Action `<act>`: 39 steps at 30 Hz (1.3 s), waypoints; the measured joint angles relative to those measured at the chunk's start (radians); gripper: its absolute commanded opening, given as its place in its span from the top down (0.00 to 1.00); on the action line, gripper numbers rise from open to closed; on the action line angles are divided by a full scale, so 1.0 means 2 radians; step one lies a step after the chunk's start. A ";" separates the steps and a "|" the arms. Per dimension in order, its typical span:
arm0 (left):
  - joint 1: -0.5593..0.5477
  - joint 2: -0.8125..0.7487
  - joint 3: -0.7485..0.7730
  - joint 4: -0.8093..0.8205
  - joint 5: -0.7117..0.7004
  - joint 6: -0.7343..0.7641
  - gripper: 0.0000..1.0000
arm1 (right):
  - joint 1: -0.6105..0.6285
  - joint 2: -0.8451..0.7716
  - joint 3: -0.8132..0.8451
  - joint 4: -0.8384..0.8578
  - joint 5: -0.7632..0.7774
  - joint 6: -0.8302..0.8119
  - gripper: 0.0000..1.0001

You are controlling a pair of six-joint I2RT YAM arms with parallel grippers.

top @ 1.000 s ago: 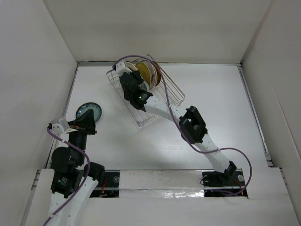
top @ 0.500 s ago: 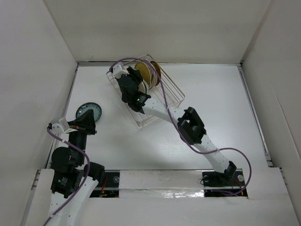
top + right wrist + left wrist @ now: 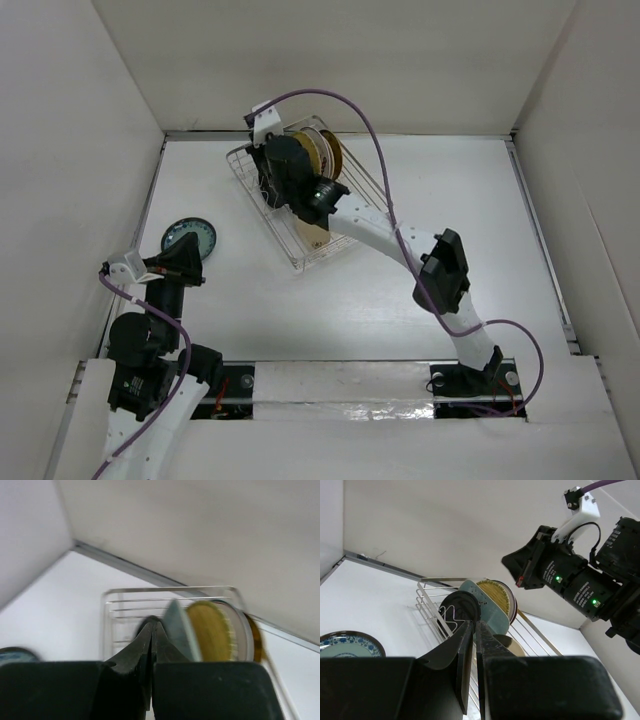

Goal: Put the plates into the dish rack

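Observation:
The silver wire dish rack (image 3: 365, 190) stands at the back middle of the table. Upright in it are a black plate (image 3: 462, 607), a pale green rectangular plate (image 3: 487, 610), a gold plate (image 3: 497, 594) and further plates behind them. A tan plate (image 3: 318, 236) lies in the rack's near end. A teal patterned plate (image 3: 190, 238) lies on the table at the left. My right gripper (image 3: 152, 625) hovers above the rack, shut and empty. My left gripper (image 3: 474, 626) is shut and empty, just in front of the teal plate (image 3: 347, 645).
White walls enclose the table on the left, back and right. My right arm (image 3: 570, 575) reaches across above the rack. A metal strip (image 3: 125, 562) runs along the table's far edge.
My right gripper has risen out of the rack toward its far end, opening briefly and shutting again. The left arm and the teal plate have not moved.

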State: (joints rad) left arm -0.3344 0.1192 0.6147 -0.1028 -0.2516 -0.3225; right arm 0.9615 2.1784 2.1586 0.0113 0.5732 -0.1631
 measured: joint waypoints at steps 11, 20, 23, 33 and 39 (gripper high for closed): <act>0.012 -0.003 0.000 0.000 0.002 0.000 0.95 | 0.041 0.122 0.051 -0.087 -0.188 0.103 0.45; 0.017 -0.003 -0.001 0.000 0.005 0.000 0.95 | 0.049 0.211 0.093 -0.111 -0.263 0.182 0.26; 0.017 -0.003 -0.001 0.000 0.005 0.000 0.95 | 0.047 0.244 0.126 -0.108 -0.267 0.213 0.26; 0.017 -0.003 -0.001 0.000 0.006 0.000 0.95 | 0.031 0.309 0.176 -0.075 -0.291 0.338 0.38; 0.017 -0.003 -0.001 0.000 0.006 0.000 0.95 | 0.027 0.320 0.181 -0.052 -0.293 0.398 0.60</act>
State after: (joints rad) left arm -0.3000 0.1131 0.6128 -0.1020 -0.2398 -0.3229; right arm 1.0149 2.8193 2.5202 -0.0937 -0.0135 0.6327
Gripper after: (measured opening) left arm 0.050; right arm 0.488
